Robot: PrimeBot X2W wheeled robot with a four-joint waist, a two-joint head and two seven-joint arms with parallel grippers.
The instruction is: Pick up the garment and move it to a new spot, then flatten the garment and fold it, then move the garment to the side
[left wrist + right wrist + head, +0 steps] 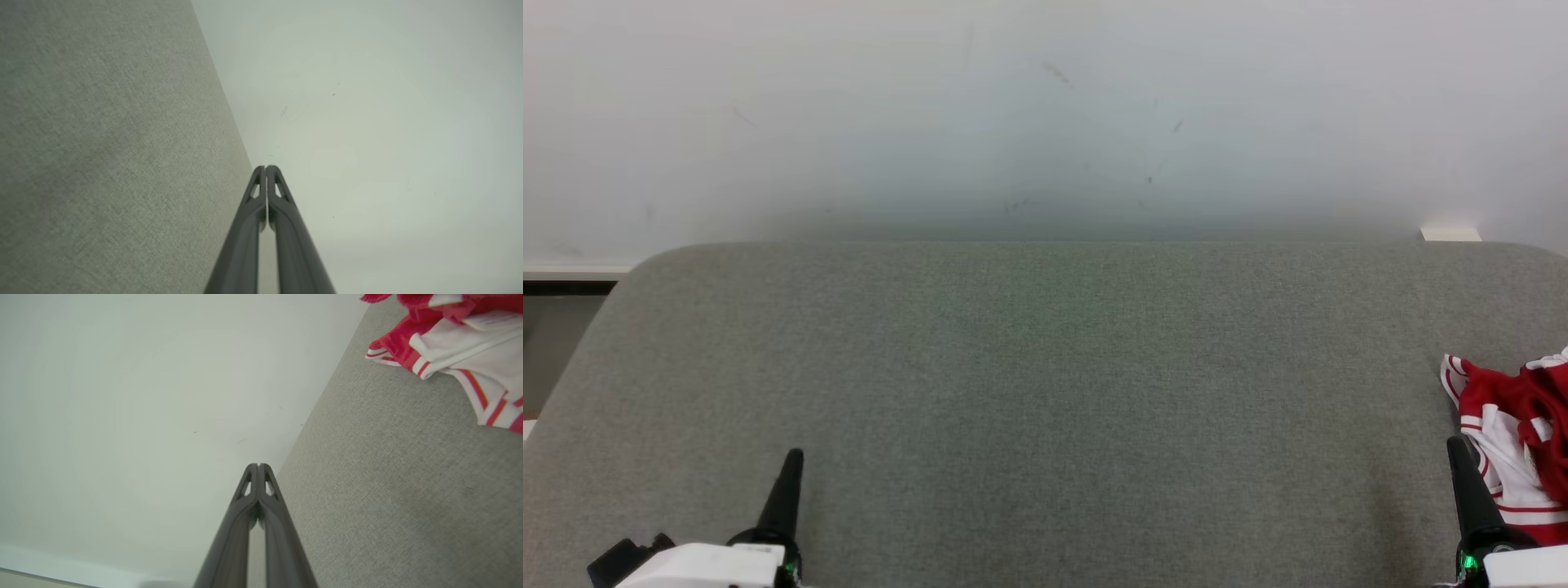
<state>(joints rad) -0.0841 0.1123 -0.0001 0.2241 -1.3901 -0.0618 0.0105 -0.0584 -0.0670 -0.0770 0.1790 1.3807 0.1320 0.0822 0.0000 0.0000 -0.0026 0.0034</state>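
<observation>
From the head: finds the left gripper low at the left, pale wrist housing at the bottom edge, dark fingers pressed together into one tapering spike that points away over a grey felt-like surface, pinching nothing. Finds the right gripper mirrored at the lower right, likewise pressed to a single point and empty, just beside the garment. Places that garment at the far right edge of the surface, cut by the frame: a crumpled heap of red and white cloth, thin red stripes along the white bands. Beyond the rounded far edge, a plain pale wall with faint scuffs. From the left wrist: looks along the left gripper, two slim dark fingers with small cut-outs near the tips, closed flat against each other, touching nothing, beside woven grey cloth. From the right wrist: shows the right gripper in the same closed pose, tips meeting, empty. Sets the garment at the upper right, soft and rumpled, lying on the grey weave, apart from the fingers.
</observation>
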